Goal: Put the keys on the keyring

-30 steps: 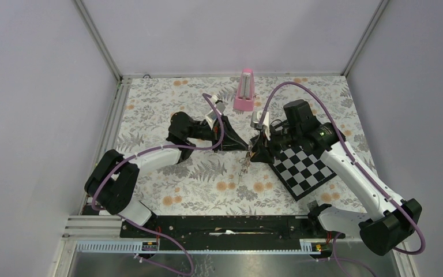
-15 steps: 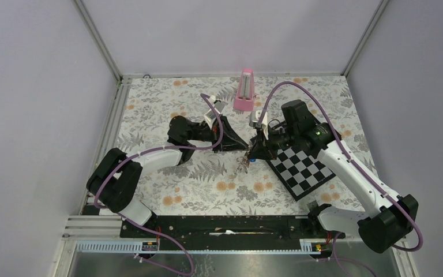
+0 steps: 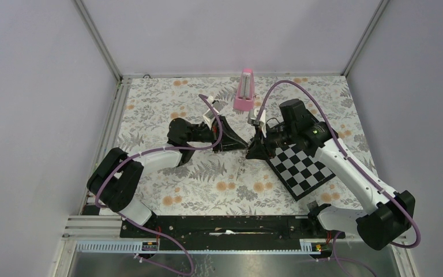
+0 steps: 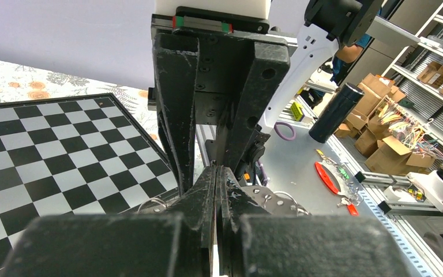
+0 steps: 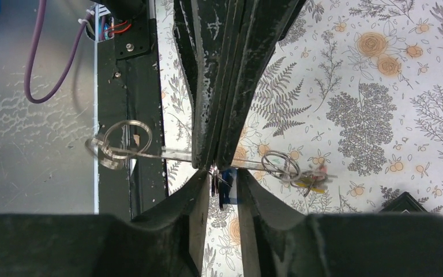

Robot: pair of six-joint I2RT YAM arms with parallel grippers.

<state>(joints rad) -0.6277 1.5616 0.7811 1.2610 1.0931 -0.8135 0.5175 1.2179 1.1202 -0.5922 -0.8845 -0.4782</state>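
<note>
The keyring (image 5: 167, 154) is thin bright metal, its wire rings shiny and smooth. The fingers (image 5: 205, 81) of the left gripper (image 5: 212, 164) are matt black plastic, scuffed pale along the edges. The tablecloth (image 5: 380, 86) looks like matt printed cloth, the checkerboard (image 4: 46, 150) is smooth with little shine, and the cable (image 5: 40, 63) has a smooth purple plastic sheath.

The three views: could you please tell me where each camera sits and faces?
Top external: high behind the robot, facing down on the floral table; left arm, right arm whole.
Left wrist: on the left arm, facing along its shut left gripper across the checkerboard to shelves beyond.
Right wrist: on the right arm, facing down past its right gripper at the keyring.
Shared: each wrist view shows the other gripper.
</note>
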